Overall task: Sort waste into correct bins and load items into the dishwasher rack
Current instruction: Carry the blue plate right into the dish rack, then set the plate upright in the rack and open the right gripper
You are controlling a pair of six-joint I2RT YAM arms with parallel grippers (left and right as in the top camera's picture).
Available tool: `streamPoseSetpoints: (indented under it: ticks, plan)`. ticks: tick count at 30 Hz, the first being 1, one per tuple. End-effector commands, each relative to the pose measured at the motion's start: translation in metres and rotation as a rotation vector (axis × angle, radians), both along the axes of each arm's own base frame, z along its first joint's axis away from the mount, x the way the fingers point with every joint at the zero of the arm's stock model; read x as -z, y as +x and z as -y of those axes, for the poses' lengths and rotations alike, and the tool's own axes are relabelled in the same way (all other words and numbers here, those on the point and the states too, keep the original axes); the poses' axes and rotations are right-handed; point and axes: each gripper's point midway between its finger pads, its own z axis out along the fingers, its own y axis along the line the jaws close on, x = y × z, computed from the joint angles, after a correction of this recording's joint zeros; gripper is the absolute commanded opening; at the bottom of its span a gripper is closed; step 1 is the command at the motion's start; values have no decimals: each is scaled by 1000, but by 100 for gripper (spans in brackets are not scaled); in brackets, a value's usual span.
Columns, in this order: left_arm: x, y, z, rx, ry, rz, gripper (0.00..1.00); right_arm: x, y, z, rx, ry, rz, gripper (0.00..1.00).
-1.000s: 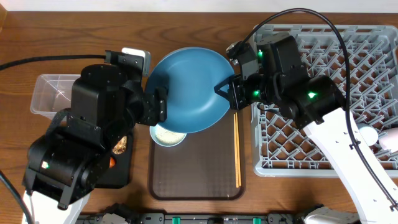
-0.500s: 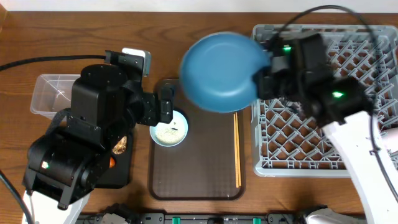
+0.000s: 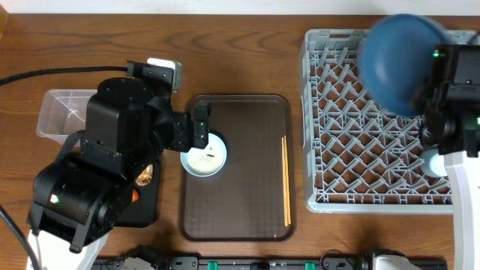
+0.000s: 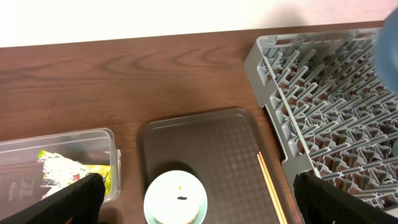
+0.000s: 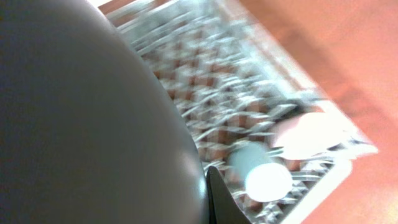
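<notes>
Two cups are lying at the right side of the grey dishwasher rack (image 3: 360, 150): a light-blue cup (image 5: 258, 171) and a pinkish-white cup (image 5: 311, 134) beside it. The clear tub (image 4: 93, 138) is holding crumpled white paper with a green-yellow wrapper (image 4: 62, 169). The brown serving tray (image 3: 240, 195) is carrying a small white bowl (image 3: 204, 159) of rice and a pair of wooden chopsticks (image 3: 286, 180). The right gripper (image 3: 433, 84) is clamping the rim of the large blue plate (image 3: 396, 60), round, plain and tilted, above the middle of the rack's far part. The left gripper (image 3: 201, 126) is hanging over the bowl, jaws spread wide, holding nothing.
</notes>
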Motion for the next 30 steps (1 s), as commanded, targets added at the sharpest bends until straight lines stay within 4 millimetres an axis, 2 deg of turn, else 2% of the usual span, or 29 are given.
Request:
streamPoseSetpoints:
  ticks: [1, 7, 10, 20, 30]
  plan:
    - [-5, -2, 1, 9, -6, 11, 98, -25, -22, 44, 253, -166, 67, 1]
    - [-5, -2, 1, 9, -6, 12, 98, -33, -22, 67, 370, -325, 44, 1]
    - [-5, -2, 1, 10, -6, 11, 98, -23, -14, 71, 371, -369, -20, 1]
    - [0, -5, 0, 9, 2, -8, 98, 29, 21, 73, 343, -392, -168, 1]
    - [4, -6, -1, 9, 11, -26, 98, 47, 41, 92, 407, -429, -157, 1]
